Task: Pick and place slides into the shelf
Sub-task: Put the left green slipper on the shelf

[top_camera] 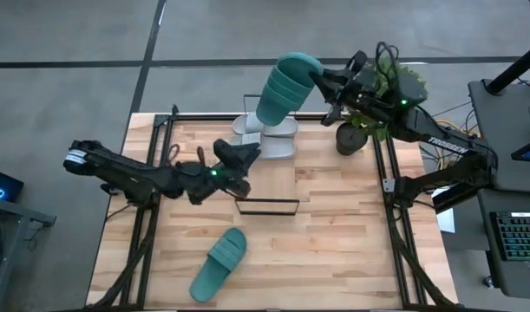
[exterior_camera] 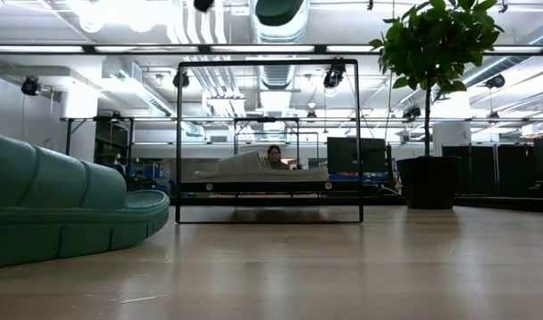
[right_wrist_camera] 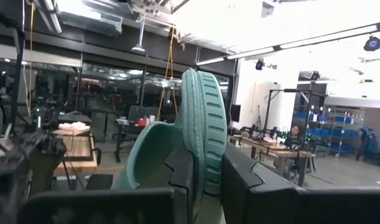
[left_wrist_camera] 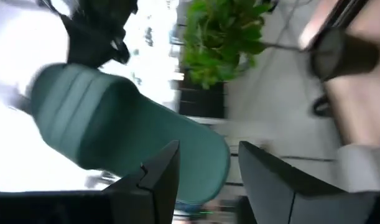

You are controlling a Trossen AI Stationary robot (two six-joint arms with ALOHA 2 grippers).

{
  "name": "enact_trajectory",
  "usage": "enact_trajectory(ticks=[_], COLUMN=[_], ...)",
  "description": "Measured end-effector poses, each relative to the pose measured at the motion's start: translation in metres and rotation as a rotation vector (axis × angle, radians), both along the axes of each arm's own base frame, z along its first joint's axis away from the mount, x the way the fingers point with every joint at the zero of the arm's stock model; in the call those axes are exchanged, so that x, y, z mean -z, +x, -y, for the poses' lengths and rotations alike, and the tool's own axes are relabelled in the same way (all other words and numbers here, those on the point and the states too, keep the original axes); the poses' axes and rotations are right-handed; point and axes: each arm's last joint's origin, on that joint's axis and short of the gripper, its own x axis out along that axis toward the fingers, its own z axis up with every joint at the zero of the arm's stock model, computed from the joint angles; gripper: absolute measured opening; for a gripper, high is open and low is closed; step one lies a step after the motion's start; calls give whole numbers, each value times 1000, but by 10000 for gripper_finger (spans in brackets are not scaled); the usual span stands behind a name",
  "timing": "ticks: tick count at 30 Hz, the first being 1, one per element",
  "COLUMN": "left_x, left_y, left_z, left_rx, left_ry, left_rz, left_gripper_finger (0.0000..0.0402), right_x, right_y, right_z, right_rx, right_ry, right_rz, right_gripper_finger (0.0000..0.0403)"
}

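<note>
One teal slide (top_camera: 284, 89) is lifted high over the table's far edge, held by my right gripper (top_camera: 322, 82), which is shut on it. The other teal slide (top_camera: 219, 263) lies flat on its sole near the table's near-left corner and fills the left of the low view (exterior_camera: 67, 209). The two pale grey slides (top_camera: 266, 139) lie on the shelf (exterior_camera: 267, 188), a black wire frame with a plank. My left gripper (top_camera: 240, 159) hovers left of the shelf, open and touching nothing; its wrist view looks at the raised teal slide (left_wrist_camera: 127, 127). My right gripper (right_wrist_camera: 208, 180) pinches the teal slide by its sole (right_wrist_camera: 206, 134), near the end with the ribbed strap (top_camera: 278, 95). The fingers (right_wrist_camera: 185, 174) come level from the table's right. The slide is lifted clear, standing on edge, its heel end tilted down toward the shelf.
A potted plant (top_camera: 369, 100) stands at the table's far-right corner, close under my right arm, and shows in the low view (exterior_camera: 431, 98). Black frame rails run along the table's left (top_camera: 143, 217) and right (top_camera: 395, 217) edges. A person (exterior_camera: 275, 157) sits in the room beyond.
</note>
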Motion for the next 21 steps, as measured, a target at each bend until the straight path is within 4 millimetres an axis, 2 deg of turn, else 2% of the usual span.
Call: enact_trajectory(ticks=[5,10,15,21], left_x=[26,41,57,59], left_y=[10,16,31,33], left_z=[1,-8,-26,-34], left_rx=[-57,-130,-179,-180], left_ry=[334,600,645,613], left_rz=[56,196,89,117], left_gripper_finger=[148,148,148,148], right_x=[-6,-8,-8,-11], right_y=[-10,-14,-14,-18], right_z=[-3,-5,-5,-7], right_rx=[-5,-26,-47,-70], right_ry=[5,34,68,76], right_rz=[29,54,65,82], right_gripper_finger=[35,35,35,35])
